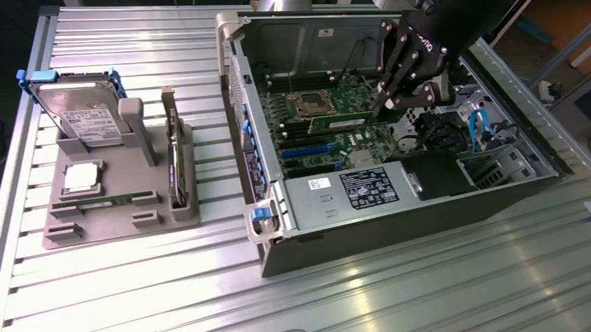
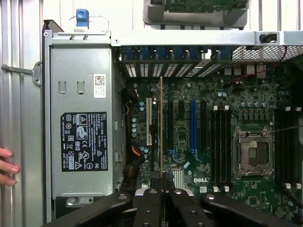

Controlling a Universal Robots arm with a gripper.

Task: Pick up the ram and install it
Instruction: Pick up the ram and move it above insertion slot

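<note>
The gripper point(image 2: 161, 185) has its two dark fingers point(image 2: 149, 201) pinched shut on one ram point(image 2: 161, 127), which juts edge-on from between them as a thin line over the motherboard point(image 2: 246, 109) of the one open computer case point(image 2: 189, 38), its white label plain to see from the side. On the grey holder point(image 1: 120, 214) beside the case sit one hard drive point(image 1: 83, 114), one processor chip point(image 1: 82, 176) and one dark card point(image 1: 174, 162). One hand point(image 2: 7, 166) is cut off at the frame edge

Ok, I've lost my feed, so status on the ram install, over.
Gripper shut on the ram. Ram on edge above the motherboard, inside the open case, not yet seated. A hand outside the case wall.
</note>
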